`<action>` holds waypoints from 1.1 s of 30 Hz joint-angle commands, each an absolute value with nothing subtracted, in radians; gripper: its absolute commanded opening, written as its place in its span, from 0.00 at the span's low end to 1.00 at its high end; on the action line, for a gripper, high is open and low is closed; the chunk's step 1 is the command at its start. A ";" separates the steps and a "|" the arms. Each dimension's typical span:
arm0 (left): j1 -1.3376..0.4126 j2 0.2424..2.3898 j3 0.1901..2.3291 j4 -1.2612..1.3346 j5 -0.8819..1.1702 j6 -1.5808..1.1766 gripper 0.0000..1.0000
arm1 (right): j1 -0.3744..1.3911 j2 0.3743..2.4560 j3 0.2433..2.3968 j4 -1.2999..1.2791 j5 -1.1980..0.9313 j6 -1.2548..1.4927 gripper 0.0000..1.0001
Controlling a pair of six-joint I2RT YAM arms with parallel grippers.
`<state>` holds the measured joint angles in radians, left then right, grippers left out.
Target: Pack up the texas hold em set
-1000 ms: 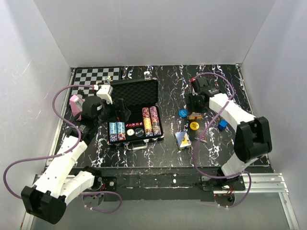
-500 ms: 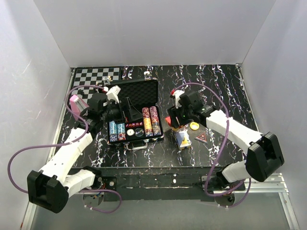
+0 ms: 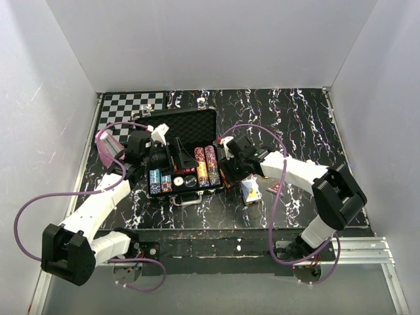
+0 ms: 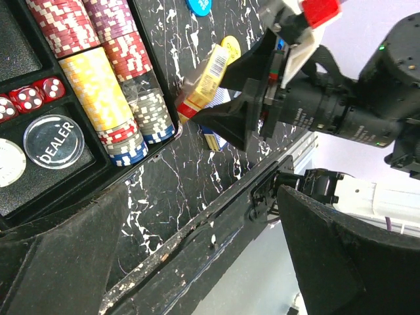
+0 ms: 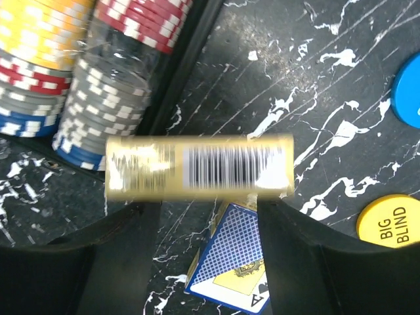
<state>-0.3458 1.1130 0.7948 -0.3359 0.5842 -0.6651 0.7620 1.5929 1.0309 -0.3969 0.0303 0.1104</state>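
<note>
While the left hand hovers, fingers apart, over the open case nearer the surface's left edge, the right hand clamps a card deck just beside the case's right rim.

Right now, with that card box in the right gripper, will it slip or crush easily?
The card box looks like glossy cardboard: probably light and stiff, yet dentable under a hard squeeze. The right gripper pinches only a small part of it, so it might pivot or slip. Flat-sided, it should not roll.
</note>
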 commanded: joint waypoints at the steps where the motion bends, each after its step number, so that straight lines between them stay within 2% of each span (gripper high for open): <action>1: -0.344 1.083 0.804 -0.347 0.591 -0.646 0.98 | 0.818 1.640 1.043 -0.296 0.046 0.175 0.47; 5: -0.344 1.083 0.808 -0.351 0.591 -0.638 0.98 | 0.819 1.658 1.043 -0.290 0.089 0.205 0.65; 11: -0.344 1.078 0.815 -0.356 0.586 -0.634 0.98 | 0.819 1.631 0.997 -0.241 0.110 0.281 0.80; 22: -0.344 1.075 0.839 -0.397 0.563 -0.585 0.98 | 0.775 1.514 0.974 -0.229 0.083 0.207 0.89; 33: -0.344 1.078 0.887 -0.457 0.512 -0.515 0.98 | 0.816 1.465 0.923 -0.222 0.187 0.078 0.93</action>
